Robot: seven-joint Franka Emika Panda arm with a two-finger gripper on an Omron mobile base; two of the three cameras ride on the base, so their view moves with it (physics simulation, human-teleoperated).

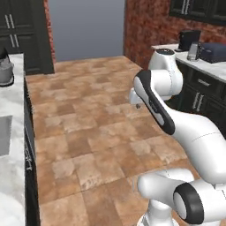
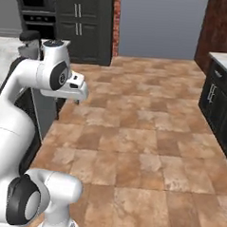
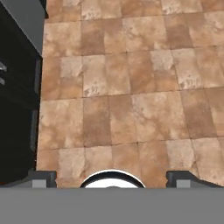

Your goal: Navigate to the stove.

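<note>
Step in hand: the base stands out on the tiled floor (image 2: 147, 136) between two runs of cabinets, so I judge the drive to the stove is under way and not finished.

Stove: I cannot pick out a black glass cooktop from where the robot stands; where it lies relative to the floor I cannot say.

Gripper: the gripper (image 3: 112, 177) hangs over the floor, pointing down at bare tiles. Its two finger tips (image 3: 41, 177) sit wide apart at the bottom of the hand view, jaws spread, with nothing between them.

Arm: folded up over the base, hand tucked near the elbow, clear of both counters.

Left of the floor: a marble counter (image 1: 11, 145) with a recessed sink basin (image 1: 3, 134) and a grey pot (image 1: 5, 70) at its far end; dark tall cabinets (image 2: 85, 23) with a built-in oven (image 2: 38, 8) beyond.

Right of the floor: dark lower cabinets (image 1: 201, 97) under a pale counter carrying a toaster-like box (image 1: 214, 52) and a dark appliance (image 1: 189, 40), brick wall (image 1: 150, 26) behind.

Next move: my guess is the base must turn or drive on until the cooktop comes into sight, then pull up square to it, keeping the arm folded so it brushes no counter edge.
</note>
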